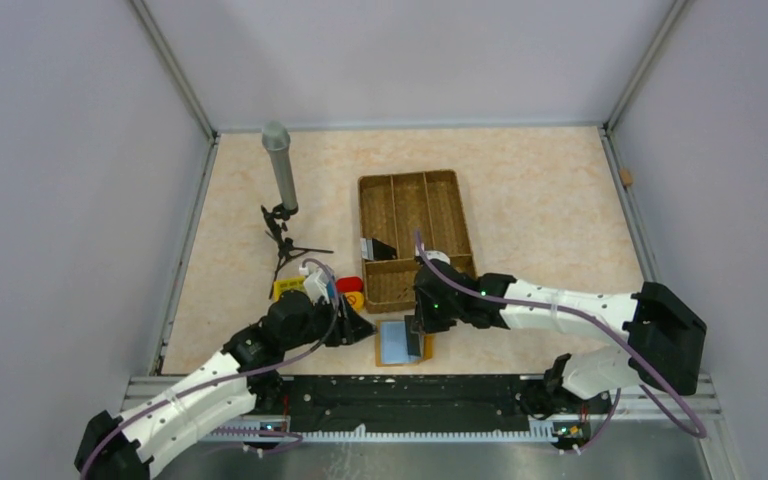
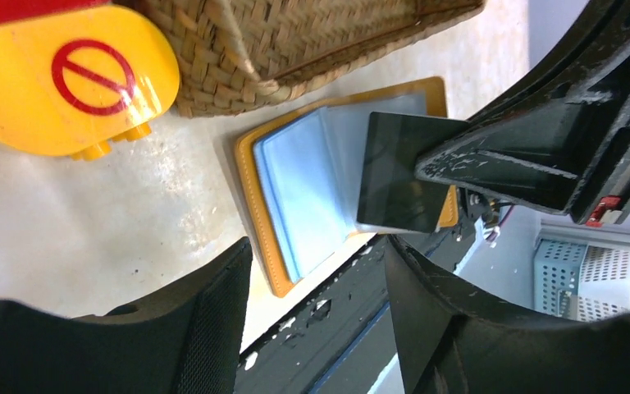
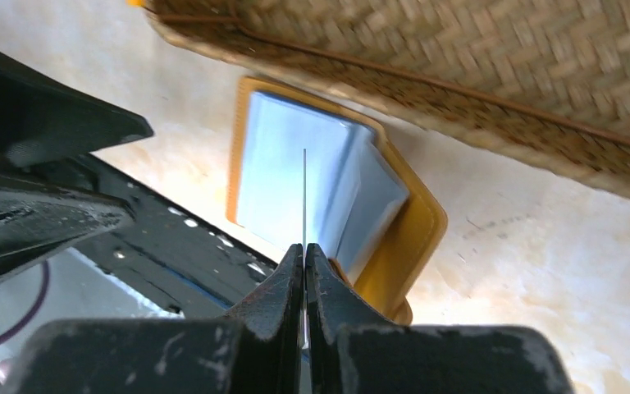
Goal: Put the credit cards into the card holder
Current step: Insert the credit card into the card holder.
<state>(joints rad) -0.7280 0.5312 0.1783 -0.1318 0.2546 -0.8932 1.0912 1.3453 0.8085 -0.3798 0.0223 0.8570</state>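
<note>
The card holder (image 1: 400, 342) lies open and flat on the pale speckled table (image 1: 540, 200), at the near edge, at 6 o'clock from the woven tray (image 1: 415, 235). Its cover is smooth tan-orange, like leather, with a stitched border and rounded corners. Inside are light blue, slightly glossy pocket pages, and some of them bulge upward.

The right pincer (image 3: 305, 254) is fully closed on a thin, dark, rectangular credit card (image 2: 402, 172). From its own camera the card appears only as a fine line. The card stands over the 3 o'clock half of the holder, above the blue pages. It is not possible to tell if its edge touches them.

The left pincer (image 2: 318, 246) is widely open and holds nothing. Its black, textured fingers (image 2: 213, 320) are at 9 o'clock from the holder, near but not touching it.

The tray is of brown braided straw, rectangular, with dividers. A yellow plastic piece (image 2: 66, 78), rounded and with a red prohibition sign, lies at about 10 o'clock from the holder.
</note>
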